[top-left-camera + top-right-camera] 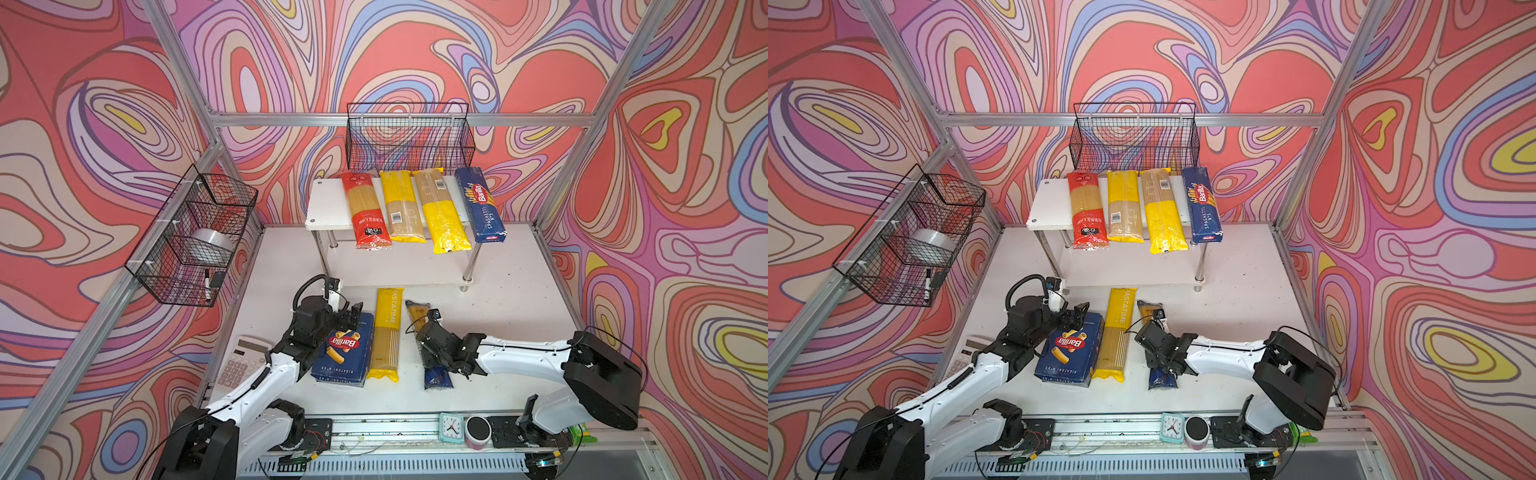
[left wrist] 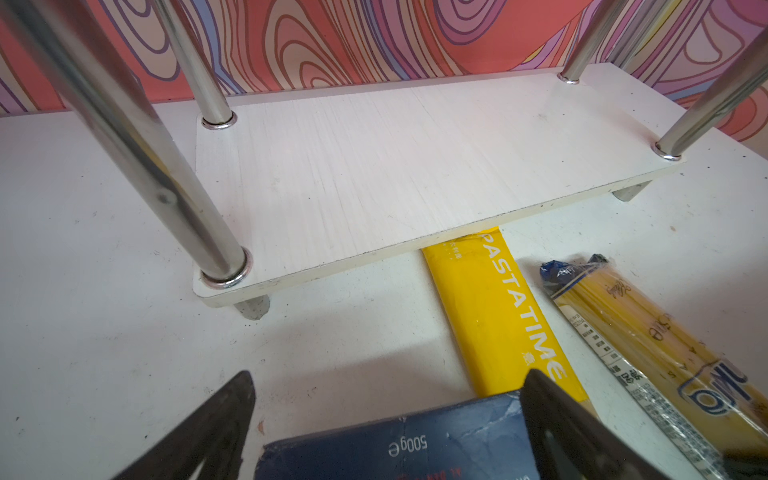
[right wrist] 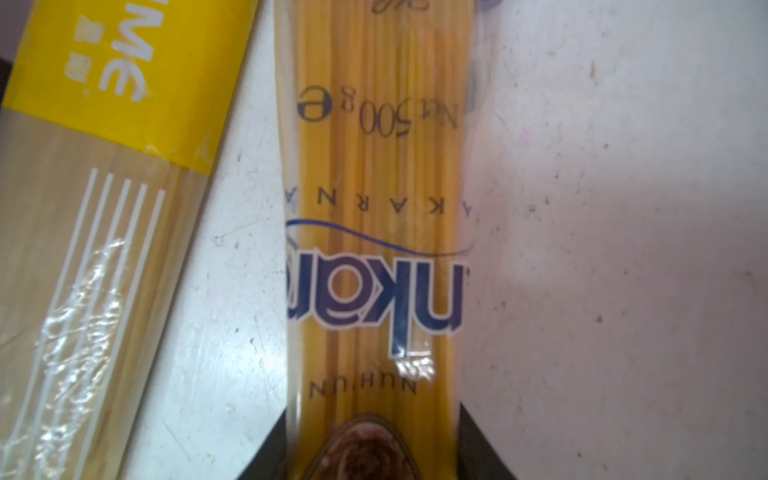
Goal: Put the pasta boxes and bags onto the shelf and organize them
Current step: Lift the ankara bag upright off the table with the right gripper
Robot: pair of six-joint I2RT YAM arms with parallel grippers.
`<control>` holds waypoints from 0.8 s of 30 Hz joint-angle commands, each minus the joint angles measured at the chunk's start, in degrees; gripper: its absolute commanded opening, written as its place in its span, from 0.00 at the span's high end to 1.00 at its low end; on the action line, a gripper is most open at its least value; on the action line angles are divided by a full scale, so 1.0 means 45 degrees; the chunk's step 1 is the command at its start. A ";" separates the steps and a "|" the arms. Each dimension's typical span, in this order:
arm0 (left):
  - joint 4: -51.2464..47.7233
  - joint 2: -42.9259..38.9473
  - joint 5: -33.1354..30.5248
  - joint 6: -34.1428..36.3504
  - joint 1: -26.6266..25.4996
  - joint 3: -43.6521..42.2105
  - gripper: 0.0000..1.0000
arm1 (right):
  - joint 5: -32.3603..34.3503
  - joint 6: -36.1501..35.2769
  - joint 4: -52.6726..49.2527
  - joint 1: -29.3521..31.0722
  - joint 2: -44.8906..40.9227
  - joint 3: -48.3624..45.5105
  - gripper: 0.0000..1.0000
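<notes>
The shelf [image 1: 328,203] stands at the back. Its top board holds a red bag [image 1: 365,212], two yellow bags [image 1: 401,208] [image 1: 442,212] and the Spaghetti box [image 1: 480,203]. The lower board [image 2: 395,158] is bare. On the table lie the rigatoni box [image 1: 343,349], the PASTATIME bag [image 1: 386,332] and the dark blue bag [image 1: 438,376]. My left gripper [image 2: 388,374] is open, jaws wide apart over the far end of the rigatoni box [image 2: 395,449]. My right gripper [image 3: 374,449] is closing on the dark blue bag [image 3: 374,208], a finger at each long side.
A black wire basket [image 1: 409,137] hangs on the back wall above the shelf. A second wire basket [image 1: 191,237], on the left wall, holds a tape roll. A calculator [image 1: 243,365] lies by the left arm. A small clock [image 1: 451,428] and a jar [image 1: 478,432] sit at the front edge.
</notes>
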 commanded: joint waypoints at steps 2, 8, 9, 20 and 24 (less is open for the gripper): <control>0.0080 -0.0049 -0.0033 0.0032 0.0063 0.0235 0.00 | 0.0451 0.0259 -0.0266 0.0006 -0.0590 -0.0289 0.65; 0.0080 -0.0064 -0.0010 0.0025 0.0066 0.0233 0.00 | 0.0676 0.0262 -0.0213 -0.0024 -0.0927 -0.0149 0.82; 0.0080 -0.0035 -0.0014 0.0042 0.0070 0.0237 0.00 | 0.0672 0.0255 -0.0284 0.0000 -0.0949 -0.0067 0.82; 0.0024 0.0073 -0.0020 0.0033 0.0070 0.0329 0.00 | 0.2055 0.0416 -0.1585 -0.0035 -0.3434 -0.0200 0.95; -0.0036 0.0165 0.0140 0.0106 0.0067 0.0411 0.00 | 0.2318 0.0928 -0.2177 -0.0278 -0.4385 -0.0269 1.00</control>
